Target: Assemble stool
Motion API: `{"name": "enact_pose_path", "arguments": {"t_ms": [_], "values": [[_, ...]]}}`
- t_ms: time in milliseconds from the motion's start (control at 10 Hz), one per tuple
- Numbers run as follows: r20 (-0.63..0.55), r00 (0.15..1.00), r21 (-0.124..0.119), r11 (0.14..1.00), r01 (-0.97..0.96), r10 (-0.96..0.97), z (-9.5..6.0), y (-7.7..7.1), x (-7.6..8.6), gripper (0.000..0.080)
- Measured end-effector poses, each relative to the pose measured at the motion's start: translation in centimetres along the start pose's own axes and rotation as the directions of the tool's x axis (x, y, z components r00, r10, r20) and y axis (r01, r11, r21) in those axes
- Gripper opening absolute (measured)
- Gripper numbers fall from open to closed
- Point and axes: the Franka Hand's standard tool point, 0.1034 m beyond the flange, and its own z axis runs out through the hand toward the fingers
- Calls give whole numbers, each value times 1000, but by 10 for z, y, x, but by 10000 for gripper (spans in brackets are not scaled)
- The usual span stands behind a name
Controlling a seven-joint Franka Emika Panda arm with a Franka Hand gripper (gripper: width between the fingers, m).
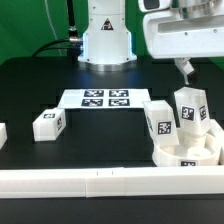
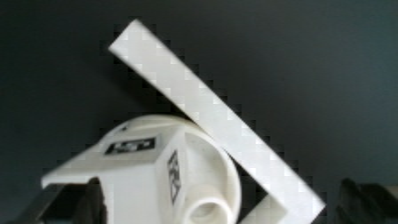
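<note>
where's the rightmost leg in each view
Exterior view: the rightmost leg stands at the exterior view's right, at the seat's far side.
Wrist view: likely the tagged white piece nearest the camera, beside the long white rail.
Shared landmark: that rail, probably the same one in both.

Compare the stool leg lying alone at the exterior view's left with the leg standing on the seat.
The left leg lies low on the table; the leg on the seat stands upright. The left leg sits alone, far from the seat; the other rises from it, right below the gripper. Both are white blocks bearing black-and-white tags.
</note>
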Motion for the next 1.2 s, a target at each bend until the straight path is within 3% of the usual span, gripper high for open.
{"name": "enact_pose_path", "arguments": {"t_ms": [200,600,900,1200], "values": [[17,981,-35,981,193,-193,0,0,-1,649],[22,919,-38,918,395,-394,0,3,1,649],[39,724,-80,720,690,-689,0,3,3,649],[76,516,-85,510,856,-853,-1,5,9,649]]}}
